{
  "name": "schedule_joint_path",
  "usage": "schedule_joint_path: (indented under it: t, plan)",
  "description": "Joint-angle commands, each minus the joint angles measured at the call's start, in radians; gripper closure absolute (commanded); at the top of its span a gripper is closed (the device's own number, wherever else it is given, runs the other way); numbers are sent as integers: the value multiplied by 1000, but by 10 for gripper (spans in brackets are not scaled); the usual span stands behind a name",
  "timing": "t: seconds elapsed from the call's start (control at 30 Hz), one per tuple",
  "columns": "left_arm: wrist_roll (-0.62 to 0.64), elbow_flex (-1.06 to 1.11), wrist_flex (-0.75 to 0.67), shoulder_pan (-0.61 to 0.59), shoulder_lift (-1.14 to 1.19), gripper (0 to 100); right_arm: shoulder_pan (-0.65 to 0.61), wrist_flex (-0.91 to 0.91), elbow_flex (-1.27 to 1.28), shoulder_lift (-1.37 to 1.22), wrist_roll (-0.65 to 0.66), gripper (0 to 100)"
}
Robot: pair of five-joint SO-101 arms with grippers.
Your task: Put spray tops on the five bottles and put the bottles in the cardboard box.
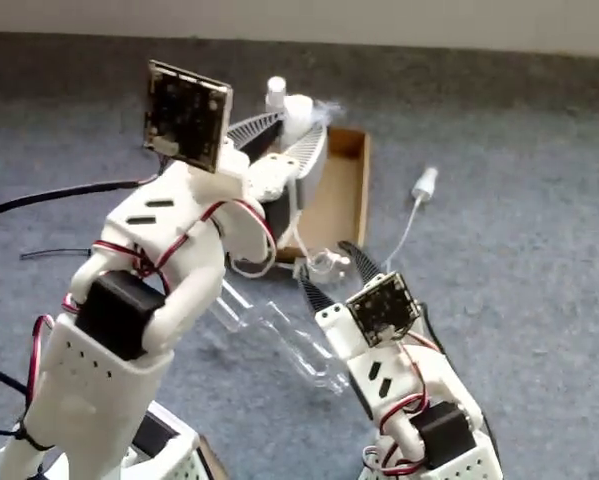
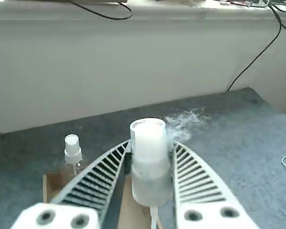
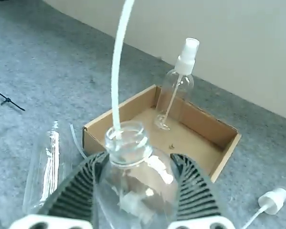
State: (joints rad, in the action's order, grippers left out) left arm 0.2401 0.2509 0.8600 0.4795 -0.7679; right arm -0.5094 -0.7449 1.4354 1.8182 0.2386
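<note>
While in rt claw — bottle neck-up

A grey, short-piled, carpet-like covering spreads over the whole work surface, its nap mottled lighter and darker. At its far edge it meets a plain, pale cream wall, smooth and undecorated. Along the top of that wall runs a ledge washed out by strong light, and thin black cables hang from it across the wall down to the covering. A wisp of white fluff is at the left gripper's fingertip, and a small black tie rests on the grey. The light is soft and even, with only faint shadows.
</note>
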Motion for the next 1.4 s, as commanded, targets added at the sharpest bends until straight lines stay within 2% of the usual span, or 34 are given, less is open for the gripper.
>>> schedule_joint_path:
  t: [0.0,0.43,0.53,0.6,1.1,1.23,1.37]
  plan:
    - [11,-5,-25,58,-8,994,-4,2,-13,-2,-12,995]
    - [3,-119,-28,59,-16,994,-4,4,-10,-2,-12,995]
    - [-63,-143,-28,48,-16,994,-4,4,-10,-2,-12,995]
    - [-63,-147,-28,48,-16,994,-4,4,-10,-2,-12,995]
    - [-63,16,-32,58,-8,994,-2,5,-18,-4,-20,995]
    - [-61,12,-34,59,-8,994,-2,33,-117,-22,-107,995]
    - [-61,13,-34,67,-8,994,-4,48,-271,-186,-115,995]
